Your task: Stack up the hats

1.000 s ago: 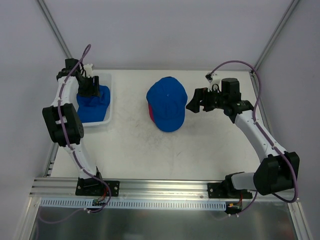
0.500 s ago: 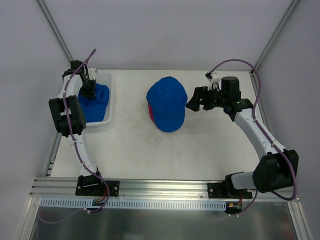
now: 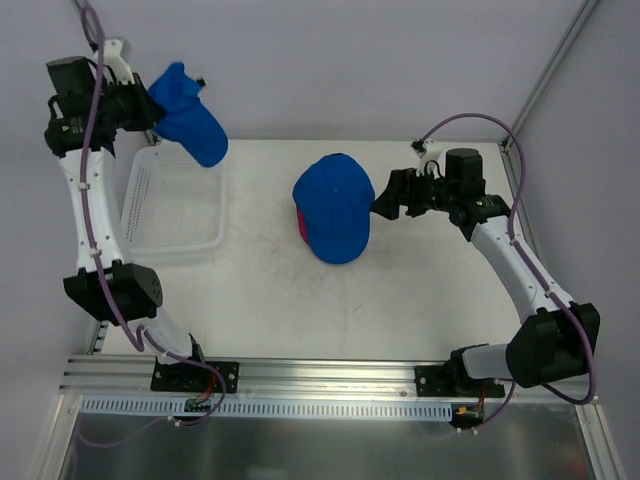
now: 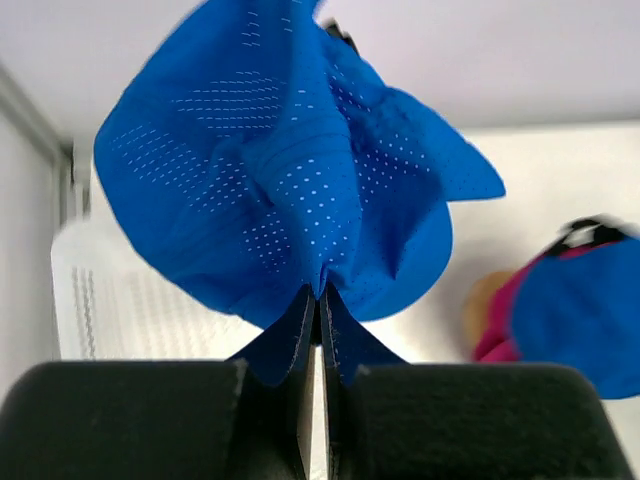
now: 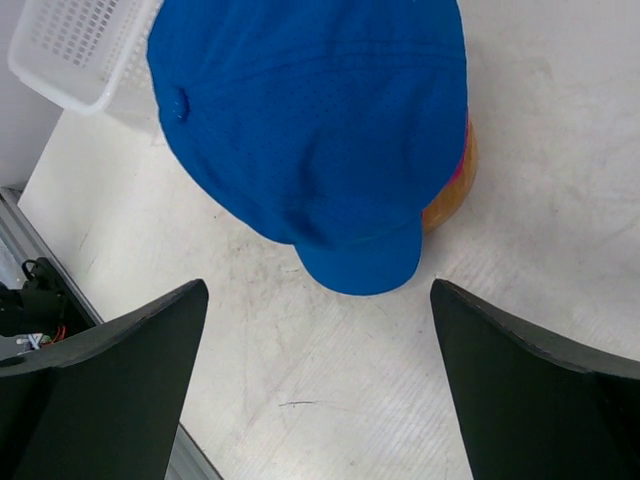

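Hats are in two places: one bright blue cap (image 3: pixel 190 125) hangs crumpled in the air above the far rim of the white slatted basket (image 3: pixel 135 205). Its fabric is pinched in the left pincer (image 4: pixel 318 300), whose fingers are pressed together on it. A second blue cap (image 3: pixel 335 208) sits mid-worktop (image 3: pixel 260 300) on a magenta cap (image 3: pixel 297 225), over a tan wooden disc (image 5: pixel 458 185). The right pincer (image 5: pixel 318 290) hovers just beside that stack, spread wide, holding nothing.

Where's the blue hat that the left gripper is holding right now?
Top view, far left: the blue hat hangs in the air, pinched in the shut left gripper above the far end of the white basket, left of the stacked hats at mid-table.
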